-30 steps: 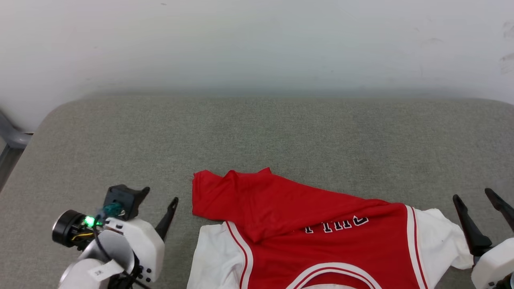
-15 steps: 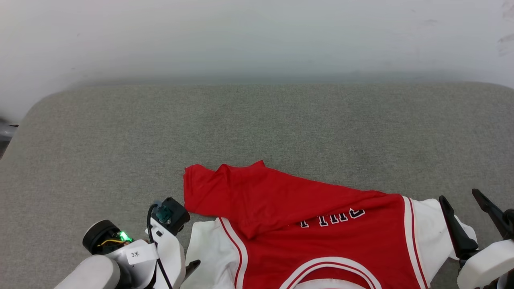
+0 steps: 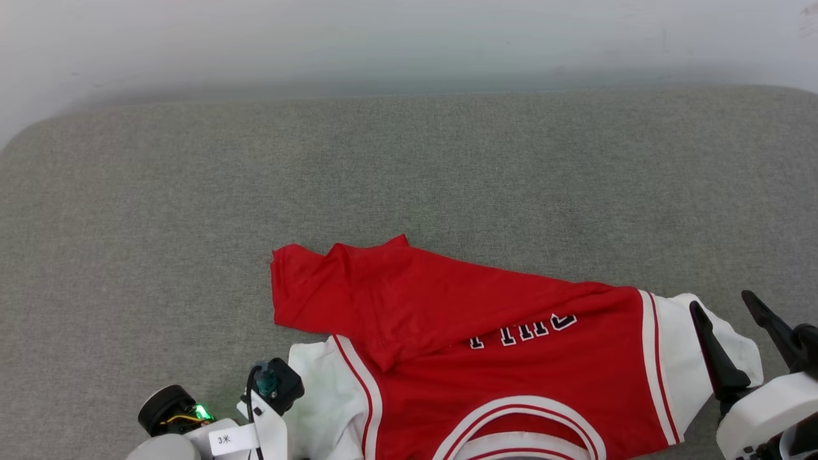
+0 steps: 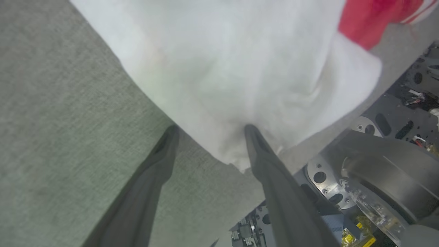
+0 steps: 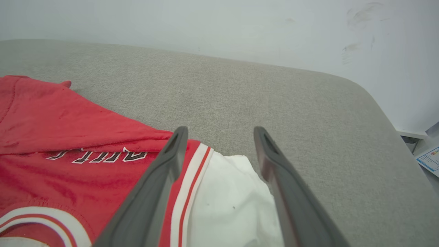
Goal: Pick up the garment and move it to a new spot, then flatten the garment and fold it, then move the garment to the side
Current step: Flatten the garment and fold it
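Note:
The garment (image 3: 486, 332) lies at the near edge of the grey padded surface (image 3: 409, 172), neckline toward me. Its red lower part is folded back slantwise over the chest lettering (image 3: 521, 331). In the left wrist view my left gripper (image 4: 211, 129) is open at the white left sleeve (image 4: 240, 68). One finger lies on the sleeve's corner and the other on the bare grey cloth beside it. My right gripper (image 3: 725, 306) is open over the white right sleeve (image 3: 677, 358), nothing between its fingers (image 5: 161, 178). The garment (image 5: 68, 137) spreads to their left.
A pale wall (image 3: 409, 38) rises behind the surface's far edge. The surface's right corner (image 5: 374, 103) is rounded, with papers (image 5: 428, 157) beyond it. My own base (image 4: 377, 171) shows below the near edge by the left sleeve. My left wrist (image 3: 271, 390) stands over that sleeve.
The head camera has tilted, shifting the whole picture. My left arm has swung from the bare cloth left of the garment to its left sleeve. The right gripper stays by the right sleeve, open.

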